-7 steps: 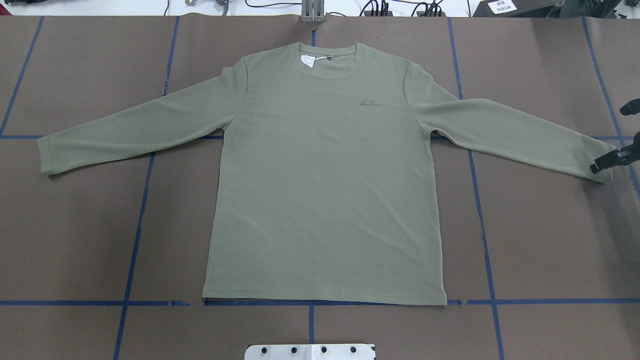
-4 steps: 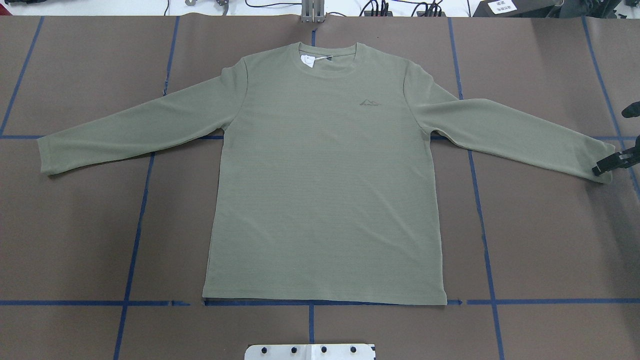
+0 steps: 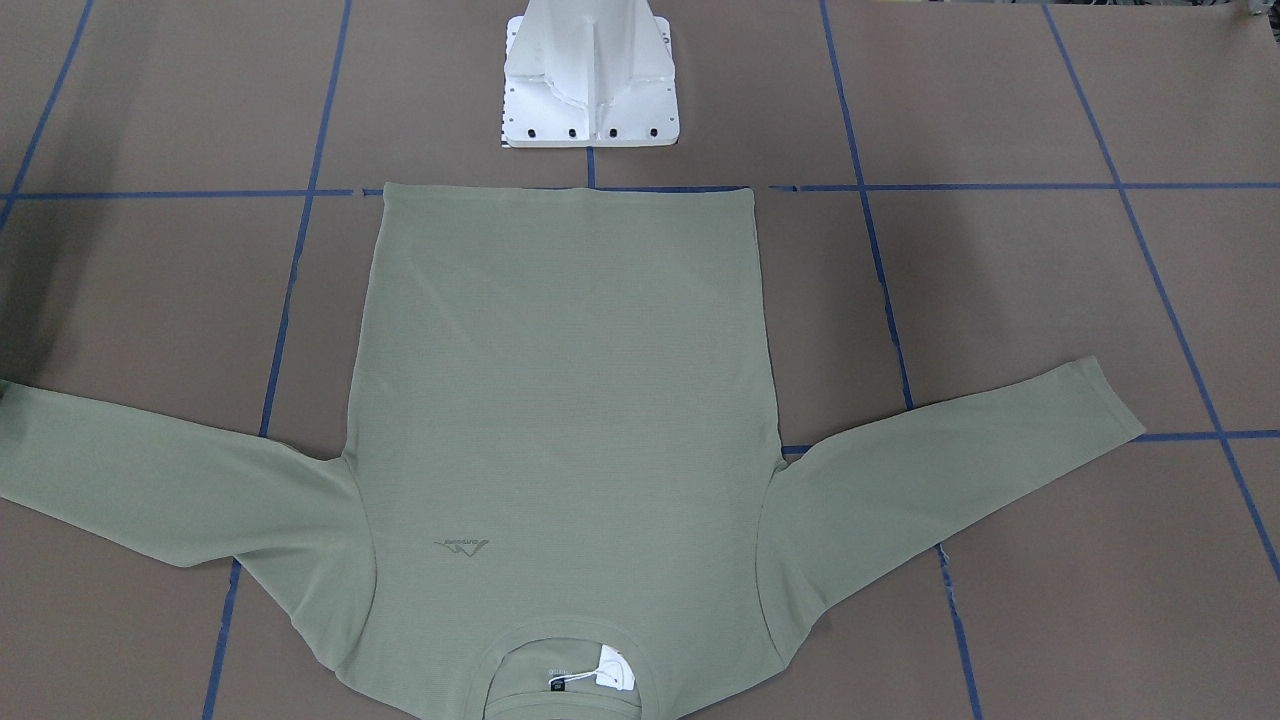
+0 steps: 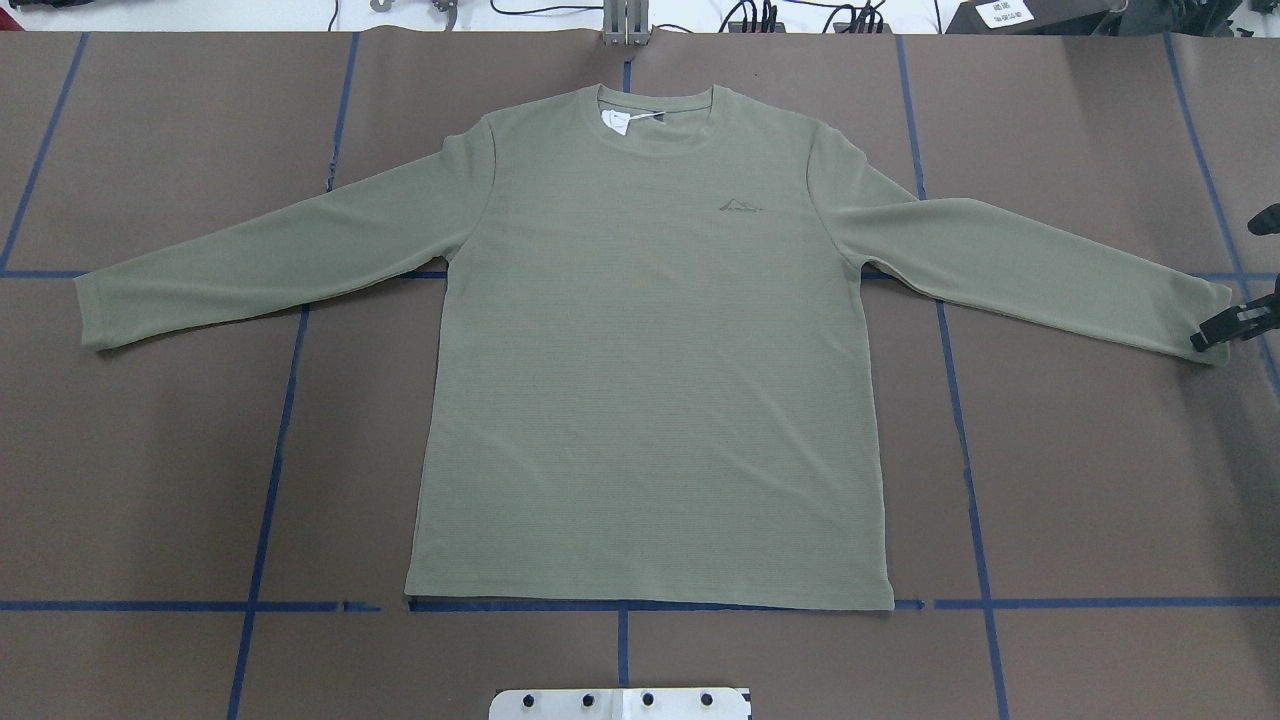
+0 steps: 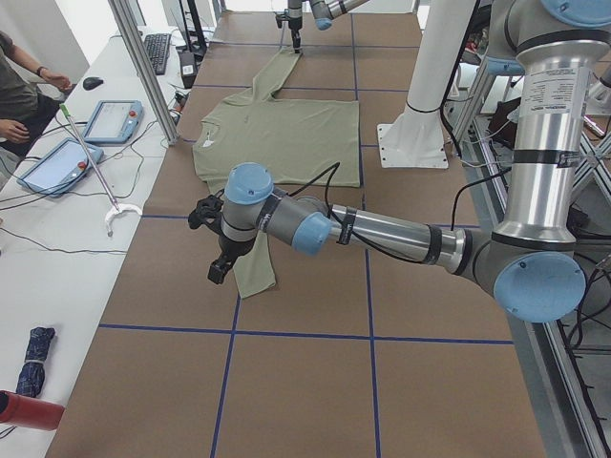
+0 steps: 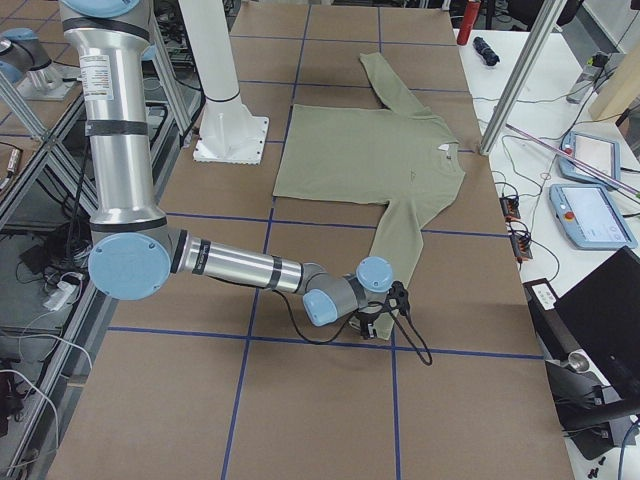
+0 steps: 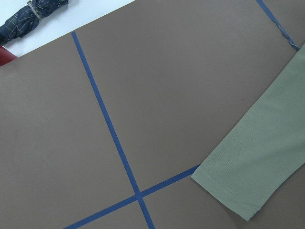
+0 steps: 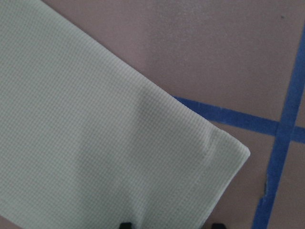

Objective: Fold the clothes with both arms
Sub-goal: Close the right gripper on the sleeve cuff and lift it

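We see the shirt [image 4: 650,380] flat mid-frame on the table [image 4: 150,480], unfolded. At the right edge the right hand [image 8: 170,224], fingers apart, is down at the cuff and closing on it. The left hand is empty above the table; we cannot tell whether it is open or closed.

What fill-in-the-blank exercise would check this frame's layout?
The shirt lies flat, ___ side up.
The pedestal stands nearest the shirt's ___.
The right hand is at the ___ of a sleeve.
The tape lines on the table are ___.
Missing words: front; hem; cuff; blue.
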`<state>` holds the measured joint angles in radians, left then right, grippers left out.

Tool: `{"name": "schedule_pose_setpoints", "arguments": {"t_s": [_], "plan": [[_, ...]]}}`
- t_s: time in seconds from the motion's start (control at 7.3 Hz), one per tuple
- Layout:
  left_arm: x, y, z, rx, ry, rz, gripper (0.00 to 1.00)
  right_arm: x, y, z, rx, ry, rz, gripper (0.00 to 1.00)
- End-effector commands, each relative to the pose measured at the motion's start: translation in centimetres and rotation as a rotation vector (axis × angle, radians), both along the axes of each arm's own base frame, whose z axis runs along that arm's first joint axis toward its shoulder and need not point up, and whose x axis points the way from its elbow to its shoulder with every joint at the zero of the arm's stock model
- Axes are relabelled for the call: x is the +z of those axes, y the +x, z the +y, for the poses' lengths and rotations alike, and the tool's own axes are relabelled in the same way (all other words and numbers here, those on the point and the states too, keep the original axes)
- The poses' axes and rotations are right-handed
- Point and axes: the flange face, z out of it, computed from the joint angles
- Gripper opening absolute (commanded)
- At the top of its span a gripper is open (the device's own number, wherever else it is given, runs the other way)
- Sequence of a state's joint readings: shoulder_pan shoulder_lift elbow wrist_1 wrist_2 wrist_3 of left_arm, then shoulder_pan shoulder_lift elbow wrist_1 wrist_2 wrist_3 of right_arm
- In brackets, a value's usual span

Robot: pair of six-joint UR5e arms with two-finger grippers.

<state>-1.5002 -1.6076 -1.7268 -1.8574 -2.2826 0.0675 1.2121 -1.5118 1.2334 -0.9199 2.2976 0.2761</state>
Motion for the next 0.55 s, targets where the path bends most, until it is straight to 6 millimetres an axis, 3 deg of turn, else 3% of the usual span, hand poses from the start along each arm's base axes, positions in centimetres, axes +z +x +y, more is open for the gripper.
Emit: {"name": "schedule_pose_setpoints", "arguments": {"t_s": [0.0,0.27,0.41], "plan": [[0.1,0.0,0.0,0.000,-0.002,0.000,1.00,-1.2,-0.2,-0.5,-0.006,0.013,-0.023,0.16],[0.2,0.0,0.1,0.000,-0.004,0.000,1.00,-1.8,0.5,-0.5,0.000,0.010,-0.055,0.12],[0.2,0.0,0.1,0.000,-0.004,0.000,1.00,-3.0,1.5,-0.7,0.016,0.022,-0.078,0.00]]}}
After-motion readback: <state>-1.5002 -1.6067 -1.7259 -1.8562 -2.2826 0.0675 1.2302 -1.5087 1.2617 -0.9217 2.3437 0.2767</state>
